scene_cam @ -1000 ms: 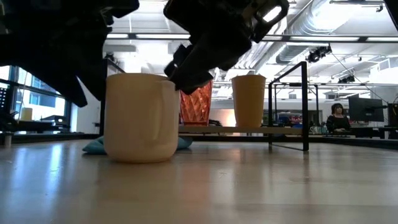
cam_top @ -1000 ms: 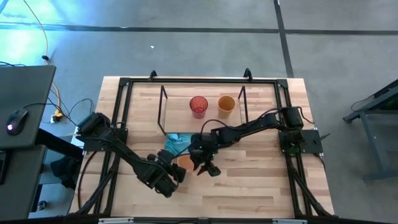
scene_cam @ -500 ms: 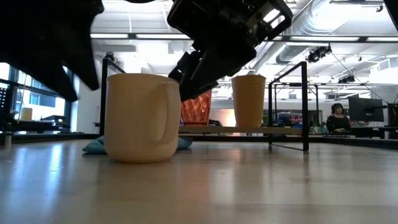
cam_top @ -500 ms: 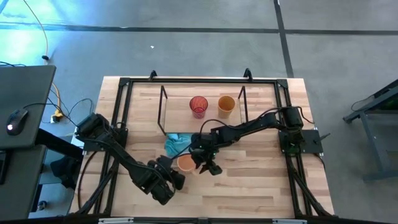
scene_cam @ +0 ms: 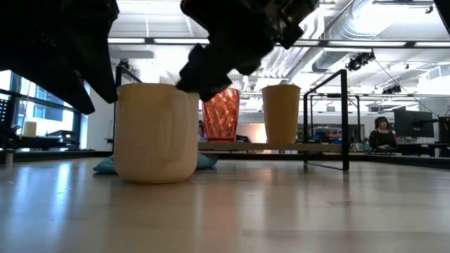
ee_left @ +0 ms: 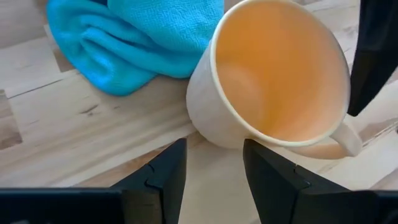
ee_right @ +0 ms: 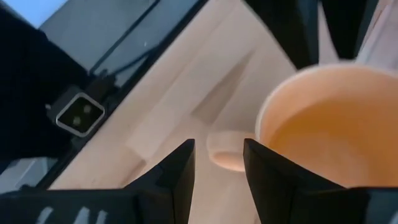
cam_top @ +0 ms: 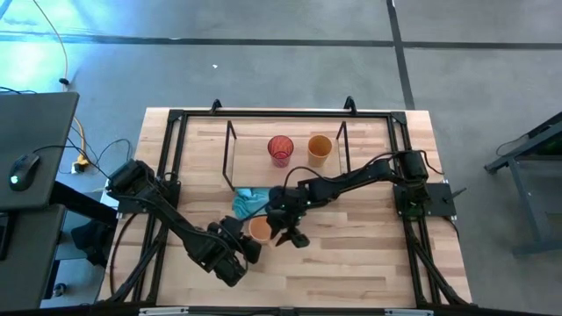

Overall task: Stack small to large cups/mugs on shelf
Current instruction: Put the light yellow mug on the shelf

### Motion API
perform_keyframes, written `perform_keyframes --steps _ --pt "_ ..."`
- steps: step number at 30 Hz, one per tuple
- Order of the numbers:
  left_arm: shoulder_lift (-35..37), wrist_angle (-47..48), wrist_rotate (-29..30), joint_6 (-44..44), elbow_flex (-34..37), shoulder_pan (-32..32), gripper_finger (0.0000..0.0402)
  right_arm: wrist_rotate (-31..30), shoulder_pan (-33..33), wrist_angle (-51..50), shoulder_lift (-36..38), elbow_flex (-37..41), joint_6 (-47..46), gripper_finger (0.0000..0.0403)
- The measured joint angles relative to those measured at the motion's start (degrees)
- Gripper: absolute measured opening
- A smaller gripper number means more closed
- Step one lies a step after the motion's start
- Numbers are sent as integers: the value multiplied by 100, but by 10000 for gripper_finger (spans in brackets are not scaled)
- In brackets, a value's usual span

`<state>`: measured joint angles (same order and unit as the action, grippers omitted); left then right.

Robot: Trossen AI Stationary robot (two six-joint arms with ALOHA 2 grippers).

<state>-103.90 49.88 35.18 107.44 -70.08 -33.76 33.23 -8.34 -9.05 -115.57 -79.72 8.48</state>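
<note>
The light orange mug (cam_top: 260,229) stands upright on the tabletop, its handle (ee_right: 227,152) toward my right gripper. Red patterned cup (cam_top: 280,149) and amber tumbler (cam_top: 320,149) stand side by side on the shelf (cam_top: 255,162). My left gripper (ee_left: 214,168) is open just short of the mug's wall (ee_left: 211,118), on its near-left side. My right gripper (ee_right: 217,168) is open at the mug's right, its fingertips either side of the handle. My right gripper comes slanting down from the table's right, with the mug's handle (ee_right: 227,152) just past its two fingertips. Whether a finger touches the handle I cannot tell. The mug stands upright on the table.
A teal cloth (cam_top: 250,202) lies crumpled just beyond the mug, between it and the shelf. A black rail frame (cam_top: 176,118) runs round the tabletop. Bare wood lies along the near edge (cam_top: 351,272). A person (scene_cam: 382,130) sits far off in the room.
My right gripper's fingers have barely moved near the mug's rim and handle. The mug has shifted very slightly on the table. Both grippers stay open at the same width.
</note>
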Motion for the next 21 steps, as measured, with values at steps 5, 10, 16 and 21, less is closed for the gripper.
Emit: perform_keyframes --steps 5,10,16,21 --pt "2 156 -1 103 -2 -2 147 2 0 163 0 0 -97 130" --pt "59 73 -218 101 -2 -80 147 121 4 -148 2 0 -102 130" --pt "140 -174 -237 320 -9 -363 147 195 120 -412 175 0 -49 130" --pt "104 -348 -174 393 -11 -416 147 -106 362 -697 289 0 231 130"
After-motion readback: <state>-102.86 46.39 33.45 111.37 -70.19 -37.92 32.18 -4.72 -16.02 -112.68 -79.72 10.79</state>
